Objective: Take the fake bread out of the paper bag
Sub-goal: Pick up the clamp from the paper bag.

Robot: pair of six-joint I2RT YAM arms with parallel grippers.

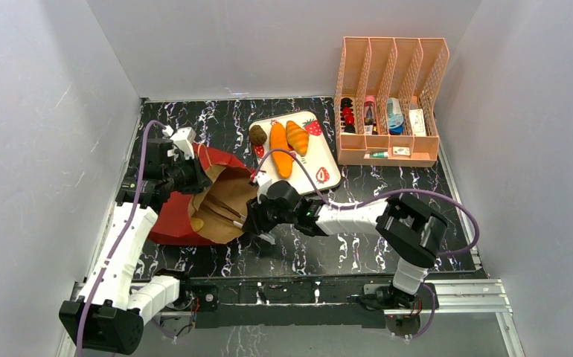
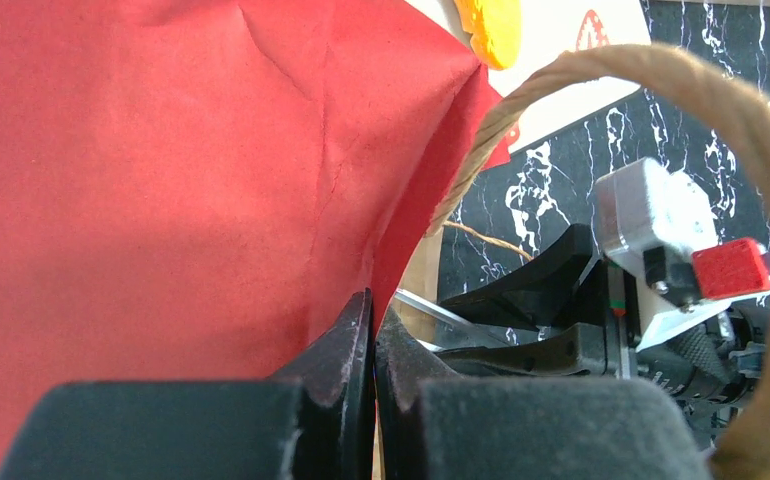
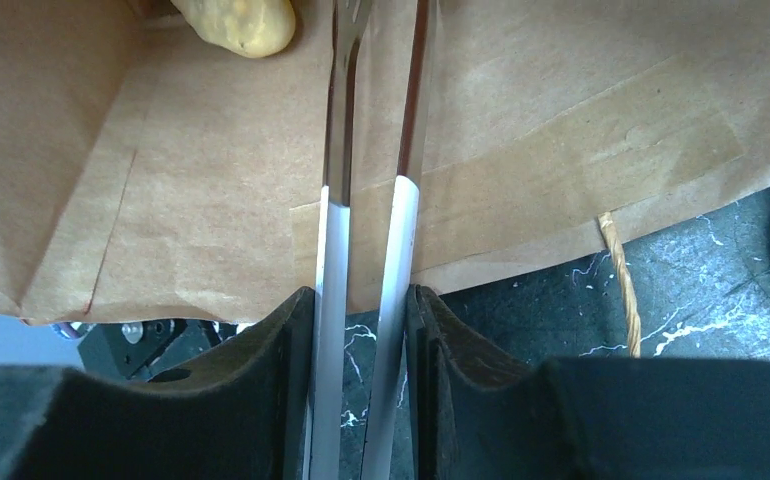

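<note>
The right gripper (image 3: 361, 310) clamps the tongs (image 3: 333, 240) between its black fingers (image 3: 261, 350), with the two arms squeezed near each other. The tongs reach into the open bag (image 3: 561, 120), over its brown inner wall. A tan bread piece (image 3: 236, 22) lies just left of them, deep inside. Twine (image 3: 616, 280) runs from the bag's edge over the marble table (image 3: 721, 290).

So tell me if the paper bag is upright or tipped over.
Tipped over: the paper bag lies on its side, its open mouth showing the brown inside from above, a tan bread piece within.
</note>
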